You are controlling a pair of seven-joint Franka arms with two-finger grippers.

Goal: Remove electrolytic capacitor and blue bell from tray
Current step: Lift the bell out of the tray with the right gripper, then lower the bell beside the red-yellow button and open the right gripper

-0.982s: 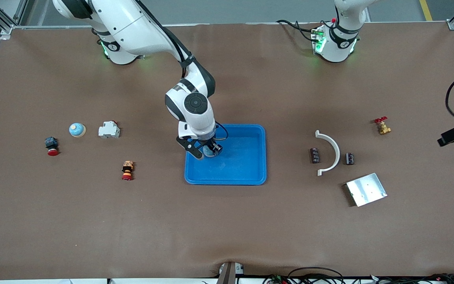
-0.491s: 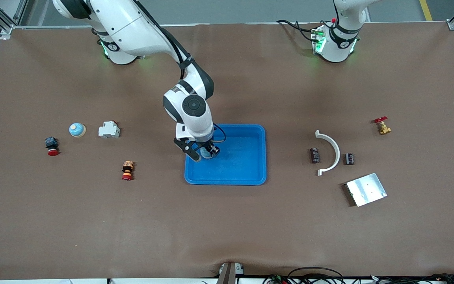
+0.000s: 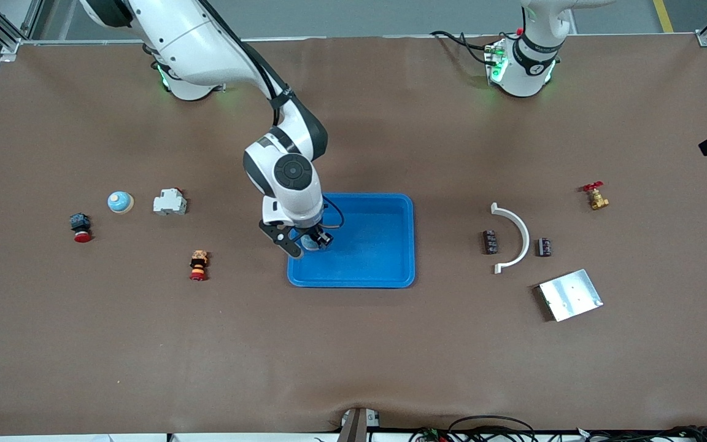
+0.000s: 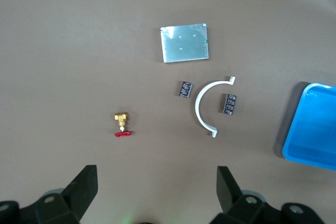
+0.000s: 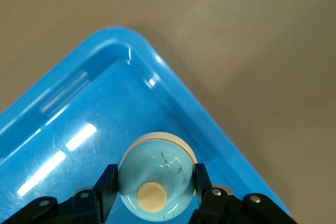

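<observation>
Right claw [image 3: 305, 244] clamped on pale-blue dome-shaped bell with cream button [image 5: 156, 181], over corner of blue plastic tray [image 3: 384, 270] toward right arm's end of bench [image 3: 353, 356]; bell possibly just clear of tray floor.
Left claw [image 4: 155, 190] spread wide, empty, high over small black capacitors [image 4: 184, 88] beside white curved bracket [image 4: 202, 109].
</observation>
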